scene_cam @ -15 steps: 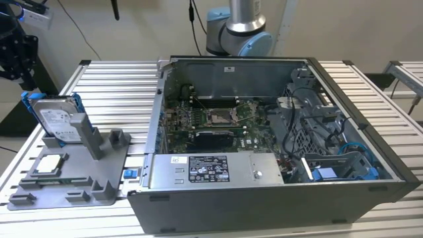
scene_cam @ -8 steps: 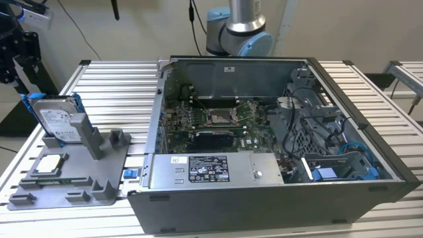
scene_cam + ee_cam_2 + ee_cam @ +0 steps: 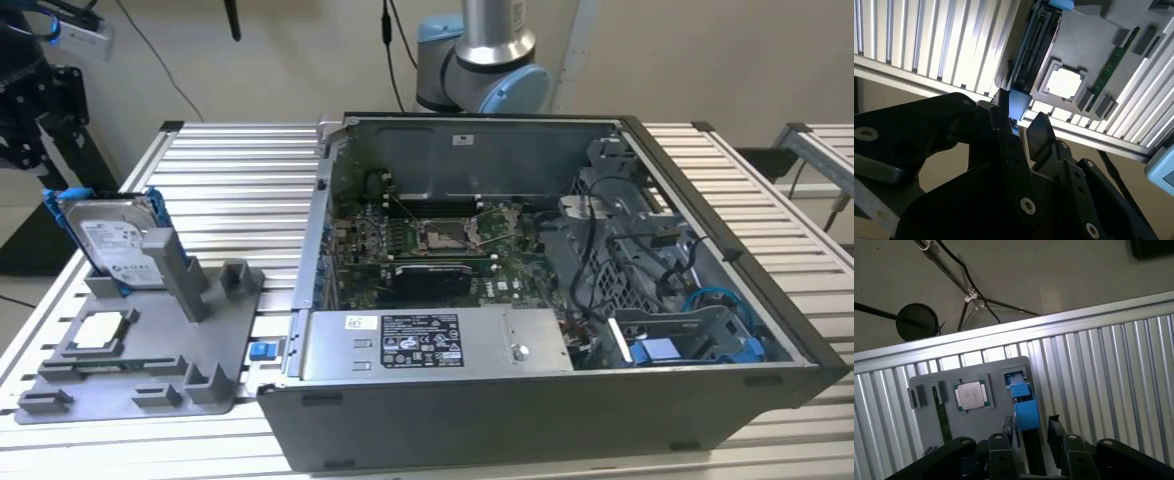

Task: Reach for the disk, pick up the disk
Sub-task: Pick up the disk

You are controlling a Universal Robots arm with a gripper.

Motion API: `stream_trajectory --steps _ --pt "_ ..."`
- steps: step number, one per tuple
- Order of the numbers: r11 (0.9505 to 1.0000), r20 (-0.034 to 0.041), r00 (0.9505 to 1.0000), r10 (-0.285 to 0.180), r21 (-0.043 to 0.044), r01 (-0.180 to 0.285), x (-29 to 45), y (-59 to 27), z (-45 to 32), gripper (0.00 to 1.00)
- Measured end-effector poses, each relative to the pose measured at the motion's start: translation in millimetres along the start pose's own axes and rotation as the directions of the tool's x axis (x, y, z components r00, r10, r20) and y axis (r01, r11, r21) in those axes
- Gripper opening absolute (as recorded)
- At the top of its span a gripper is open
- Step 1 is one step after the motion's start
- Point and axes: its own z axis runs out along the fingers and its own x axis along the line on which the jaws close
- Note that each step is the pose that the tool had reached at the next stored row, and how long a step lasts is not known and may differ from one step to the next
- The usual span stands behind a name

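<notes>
On the counter [image 3: 240, 180], at the exterior view's left, the disk [image 3: 114, 240] stands on edge in a grey fixture [image 3: 147, 350]. In the first wrist view, the open jaws straddle its blue frame [image 3: 1026, 412] from directly above, holding nothing, with its long axis running between them.

Disk [image 3: 110, 236]: shiny silver metal; frame [image 3: 55, 212] blue plastic. Holder [image 3: 167, 345]: matt grey plastic. Table [image 3: 227, 180]: ribbed alu.

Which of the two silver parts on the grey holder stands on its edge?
The disk, in its blue frame: it stands on edge in a slot of the holder, while the square chip lies flat in its recess.
</notes>
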Motion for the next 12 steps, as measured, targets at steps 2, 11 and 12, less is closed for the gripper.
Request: stream_trajectory --steps 2,11,12 --pt "0.9996 -0.0005 0.9996 -0.028 0.0001 0.028 -0.2 0.0 3.1 1.00" --pt "0.9952 -0.0014 0.9952 -0.098 -0.0040 0.098 3.9 -0.8 12.5 1.00" --pt "0.9949 -0.0014 0.9949 -0.101 -0.0047 0.101 4.6 -1.0 13.7 1.00"
